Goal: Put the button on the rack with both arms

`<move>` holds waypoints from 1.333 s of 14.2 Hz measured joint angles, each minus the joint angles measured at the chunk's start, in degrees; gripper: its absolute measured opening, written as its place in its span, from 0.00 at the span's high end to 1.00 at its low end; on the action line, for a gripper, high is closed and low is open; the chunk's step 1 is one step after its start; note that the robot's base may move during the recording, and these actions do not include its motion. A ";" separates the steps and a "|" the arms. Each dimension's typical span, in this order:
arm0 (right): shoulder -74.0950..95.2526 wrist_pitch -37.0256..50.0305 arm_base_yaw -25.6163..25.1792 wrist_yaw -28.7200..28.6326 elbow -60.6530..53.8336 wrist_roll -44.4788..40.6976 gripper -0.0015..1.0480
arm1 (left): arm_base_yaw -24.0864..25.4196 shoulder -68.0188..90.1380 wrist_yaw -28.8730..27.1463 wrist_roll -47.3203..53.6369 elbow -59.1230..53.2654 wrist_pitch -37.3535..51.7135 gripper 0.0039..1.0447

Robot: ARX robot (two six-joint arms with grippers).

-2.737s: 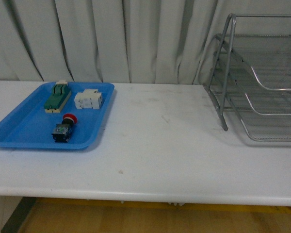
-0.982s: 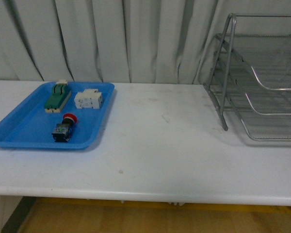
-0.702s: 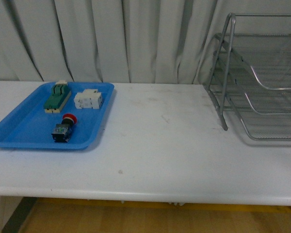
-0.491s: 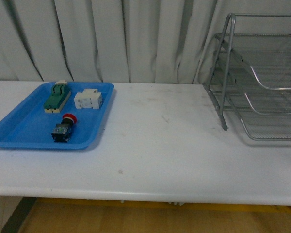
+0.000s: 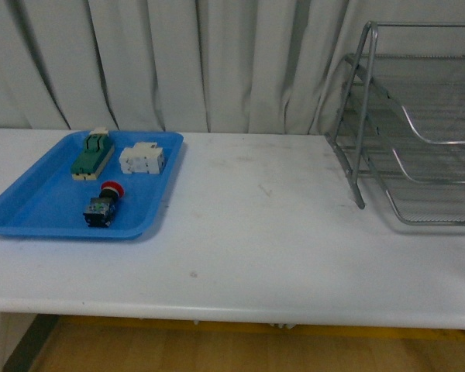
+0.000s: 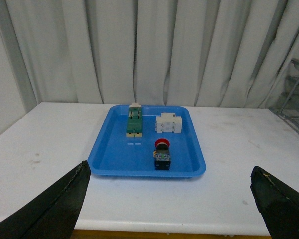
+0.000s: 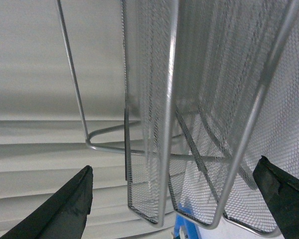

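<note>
1. On the worktop, front view: a blue tray sits at the left and the rack at the right, well apart. The button lies in the tray's near part, its red cap toward the curtain. Behind it lie a green-and-cream component and a white component, side by side. All three tiers of the rack hold nothing that shows.
2. Left wrist view: the left gripper has its jaws wide apart and grips nothing. It is short of the tray, and the button lies ahead, apart from both fingers.
3. Right wrist view: the right gripper has its jaws wide apart and holds nothing. The rack's mesh and tubes fill the view close ahead. Whether the fingers touch the rack cannot be told.
</note>
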 joint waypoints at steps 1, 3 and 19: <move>0.96 0.04 0.28 -0.22 -0.35 0.00 0.06 | 0.00 0.00 0.00 0.00 0.00 0.00 0.06; 2.99 0.04 0.70 -0.28 -0.90 -0.04 0.06 | 0.00 0.00 0.00 0.00 0.00 0.00 0.06; 10.64 -4.94 0.63 0.70 8.44 -4.33 0.06 | 0.00 0.00 0.00 0.00 0.00 0.02 0.06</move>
